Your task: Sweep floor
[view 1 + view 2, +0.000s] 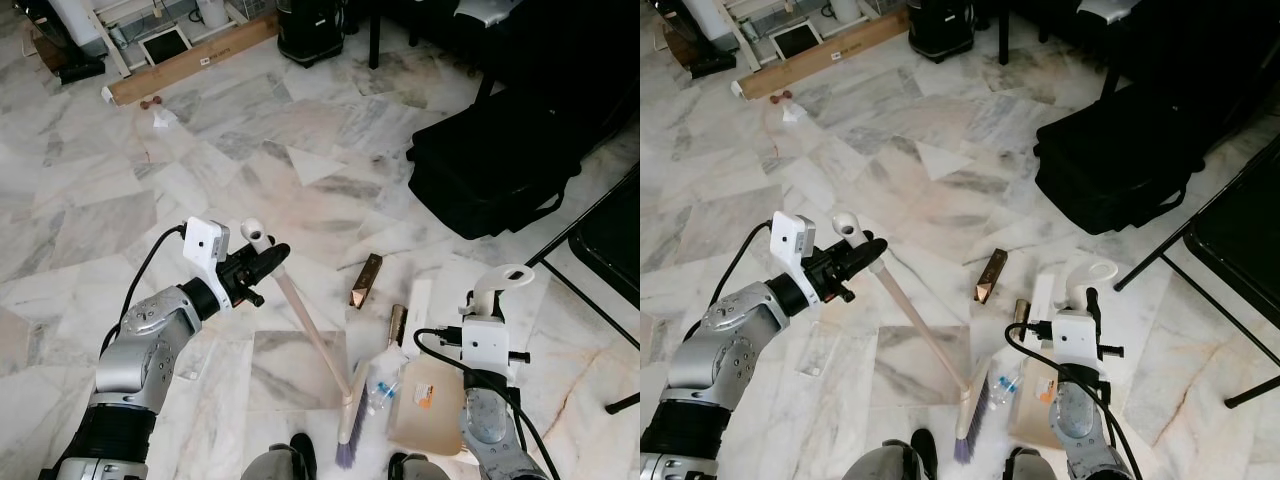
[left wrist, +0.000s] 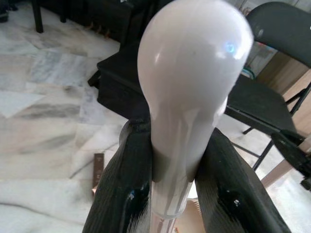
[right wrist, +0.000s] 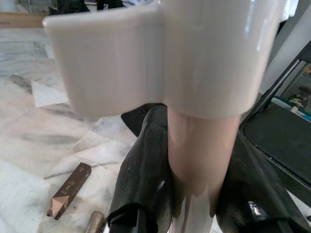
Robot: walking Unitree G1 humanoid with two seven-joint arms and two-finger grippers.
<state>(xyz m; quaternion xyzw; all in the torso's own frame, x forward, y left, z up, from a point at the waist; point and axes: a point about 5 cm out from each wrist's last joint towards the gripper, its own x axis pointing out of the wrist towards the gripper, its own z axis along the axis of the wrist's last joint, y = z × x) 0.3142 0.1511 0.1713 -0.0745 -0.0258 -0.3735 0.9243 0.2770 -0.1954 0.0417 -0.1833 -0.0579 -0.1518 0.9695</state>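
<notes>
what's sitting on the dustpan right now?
A clear plastic bottle lies across the left edge of the beige dustpan, beside the broom bristles. An orange label shows on the pan. The right gripper's arm covers the pan's right edge.

Pale veined marble floor [image 1: 120, 190] spreads before me; a black bag [image 1: 490, 165] lies far right, a long cardboard box [image 1: 190, 58] far left.
</notes>
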